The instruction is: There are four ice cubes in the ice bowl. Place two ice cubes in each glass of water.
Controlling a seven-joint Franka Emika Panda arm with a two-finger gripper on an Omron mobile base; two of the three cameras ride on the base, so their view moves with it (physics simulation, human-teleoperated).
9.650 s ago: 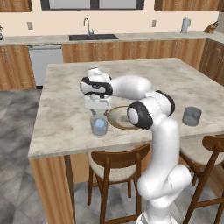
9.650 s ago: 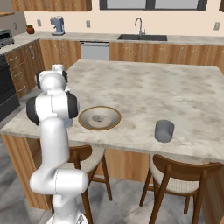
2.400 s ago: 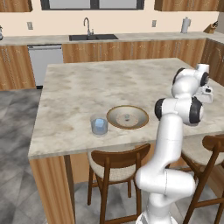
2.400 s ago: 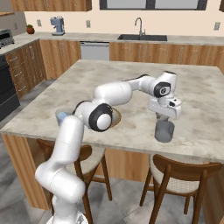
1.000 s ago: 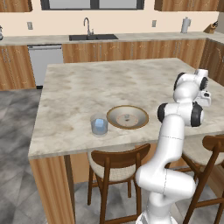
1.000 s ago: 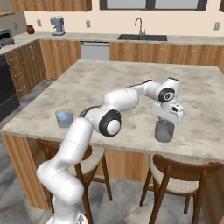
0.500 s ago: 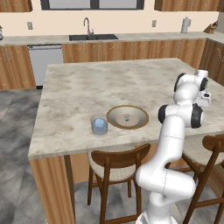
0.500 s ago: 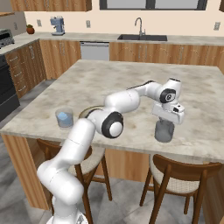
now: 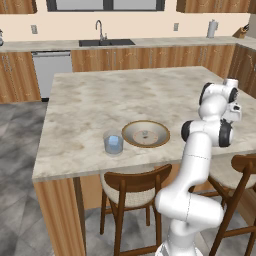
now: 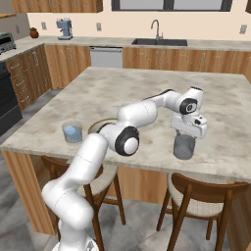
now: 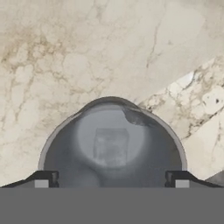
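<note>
Your gripper [image 10: 187, 132] hangs directly above the right-hand glass of water [image 10: 184, 145], near the front edge of the bench [image 10: 147, 88]. From the hand camera its two finger tips [image 11: 41, 178] stand wide apart at either side of the glass mouth, with nothing pinched between them. A pale square shape sits in the middle of that glass [image 11: 111, 146]; it reads as one ice cube [image 11: 111, 146] lying in the water, though it is faint and you should treat that as likely, not certain.

Judged from this, you are at the drop-off stage over the second glass, with the release apparently made. Whether this glass holds one cube or two cannot be told from here. The next move calls for lifting clear of the rim and checking the ice bowl [image 9: 146, 134].

The bowl sits toward the middle of the front edge, with something small at its centre too tiny to identify as a cube. The other glass [image 9: 113, 143] stands just beside the bowl on its left and shows light-blue contents [image 10: 72, 131], the count unreadable. In the left base view the arm's own body blocks the right-hand glass, and the bowl is partly covered by the arm in the right base view.
</note>
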